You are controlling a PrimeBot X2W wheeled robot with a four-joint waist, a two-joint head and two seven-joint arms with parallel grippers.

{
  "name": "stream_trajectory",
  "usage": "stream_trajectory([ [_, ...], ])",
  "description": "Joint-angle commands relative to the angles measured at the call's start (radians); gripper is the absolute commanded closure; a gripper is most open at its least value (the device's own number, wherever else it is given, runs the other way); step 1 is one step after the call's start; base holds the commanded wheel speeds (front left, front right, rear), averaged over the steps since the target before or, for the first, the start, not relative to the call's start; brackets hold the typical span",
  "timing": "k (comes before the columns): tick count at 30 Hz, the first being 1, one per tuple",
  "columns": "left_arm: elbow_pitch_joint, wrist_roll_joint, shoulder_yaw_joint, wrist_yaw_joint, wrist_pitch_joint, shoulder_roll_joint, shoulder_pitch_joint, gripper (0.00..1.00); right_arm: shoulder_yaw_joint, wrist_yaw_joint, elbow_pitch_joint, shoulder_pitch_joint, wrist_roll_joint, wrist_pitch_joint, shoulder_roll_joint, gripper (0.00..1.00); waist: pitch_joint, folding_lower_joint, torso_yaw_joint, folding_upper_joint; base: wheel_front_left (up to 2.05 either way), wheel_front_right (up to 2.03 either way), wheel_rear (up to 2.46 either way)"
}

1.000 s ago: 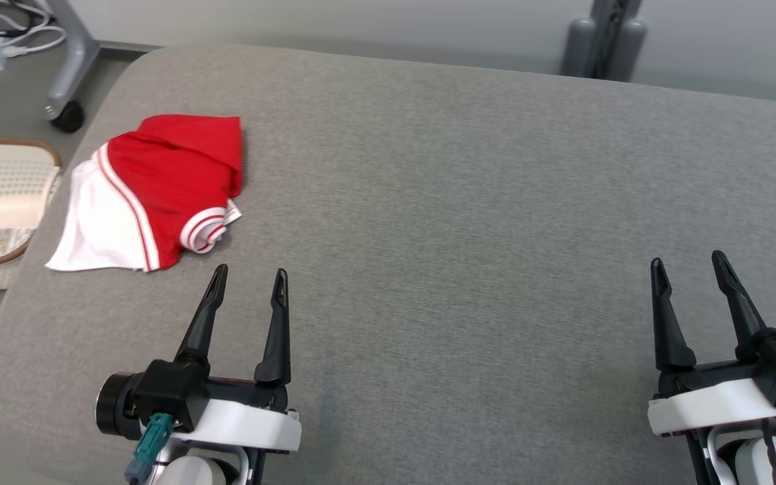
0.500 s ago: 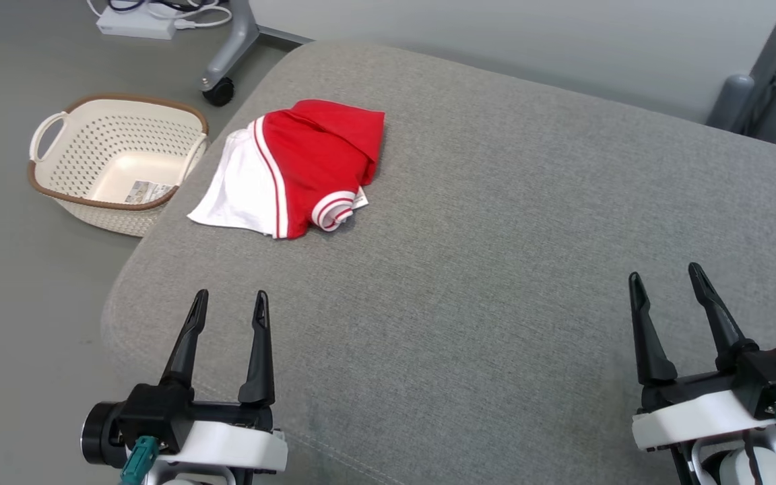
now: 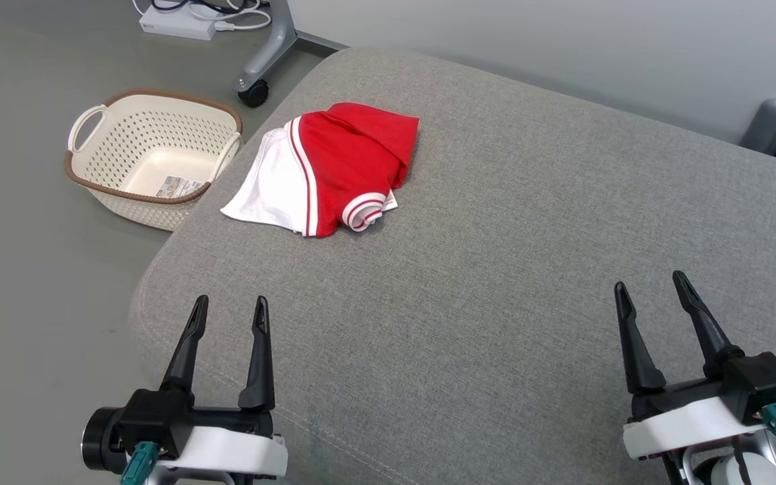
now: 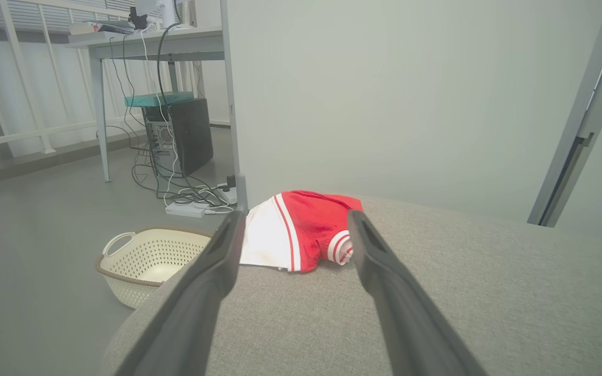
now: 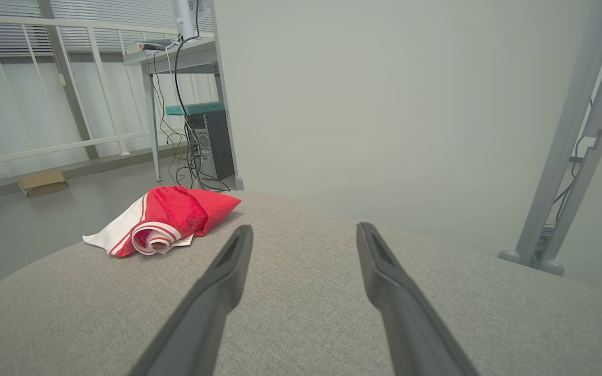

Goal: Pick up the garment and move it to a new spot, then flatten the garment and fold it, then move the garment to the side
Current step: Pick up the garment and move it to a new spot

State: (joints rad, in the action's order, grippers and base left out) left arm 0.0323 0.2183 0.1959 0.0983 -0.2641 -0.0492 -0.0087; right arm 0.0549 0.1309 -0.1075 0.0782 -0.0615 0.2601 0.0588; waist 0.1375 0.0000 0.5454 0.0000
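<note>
Lying at the far left of the grey cushion (image 3: 496, 269): red-and-white garment (image 3: 334, 168), folded over itself. Basket (image 3: 133, 207) on the floor (image 3: 24, 303), just left of that corner. Left gripper (image 3: 230, 306) and right gripper (image 3: 651, 283) near, well apart from the garment. Jaws of both spread wide, holding nothing.

Grey floor (image 3: 24, 303), pale wall (image 4: 384, 78), cabled desk (image 4: 144, 44)

Red-and-white garment (image 3: 331, 170) lies folded in a loose bundle on the grey cushion (image 3: 496, 283), near its far-left corner, striped cuff facing the near side, white panel leftward.
</note>
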Motion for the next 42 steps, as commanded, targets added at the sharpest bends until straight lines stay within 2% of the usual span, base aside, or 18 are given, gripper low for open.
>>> stream_trajectory([
  [1, -0.005, 0.003, -0.003, 0.006, 0.000, -0.004, 0.003, 0.00, 0.002, 0.000, -0.002, 0.007, -0.006, 0.005, 0.007, 0.00, 0.000, 0.0000, 0.000, 0.0000, 0.00, 0.00, 0.00],
  [14, 0.003, 0.008, 0.002, -0.001, 0.000, -0.004, -0.004, 0.00, -0.011, 0.000, -0.003, -0.009, -0.014, 0.005, 0.009, 0.00, -0.008, 0.0000, -0.005, 0.0000, 0.00, 0.00, 0.00],
  [20, -0.005, 0.059, -0.015, 0.016, 0.000, -0.003, -0.022, 0.00, -0.007, 0.000, 0.007, -0.013, 0.002, 0.005, 0.011, 0.00, 0.014, 0.0000, -0.013, 0.0000, 0.00, 0.00, 0.00],
  [27, 0.051, 0.064, -0.044, -0.030, 0.000, -0.003, -0.135, 0.00, 0.002, 0.000, 0.056, 0.041, 0.038, 0.005, 0.064, 0.00, 0.126, 0.0000, -0.047, 0.0000, 0.00, 0.00, 0.00],
  [34, 0.301, 0.126, -0.111, -0.117, 0.004, -0.015, -0.369, 0.00, 0.021, 0.000, 0.154, 0.098, 0.055, -0.045, 0.117, 0.00, 0.240, 0.0000, -0.094, 0.0000, 0.00, 0.00, 0.00],
  [39, 0.472, 0.224, -0.140, -0.180, 0.170, -0.055, -0.590, 0.00, 0.036, 0.000, 0.240, 0.135, 0.058, -0.089, 0.143, 0.00, 0.319, 0.0000, -0.131, 0.0000, 0.00, 0.00, 0.00],
  [42, 0.555, 0.284, -0.152, -0.195, 0.305, -0.072, -0.714, 0.00, 0.035, 0.000, 0.261, 0.145, 0.061, -0.105, 0.161, 0.00, 0.356, 0.0000, -0.148, 0.0000, 0.00, 0.00, 0.00],
])
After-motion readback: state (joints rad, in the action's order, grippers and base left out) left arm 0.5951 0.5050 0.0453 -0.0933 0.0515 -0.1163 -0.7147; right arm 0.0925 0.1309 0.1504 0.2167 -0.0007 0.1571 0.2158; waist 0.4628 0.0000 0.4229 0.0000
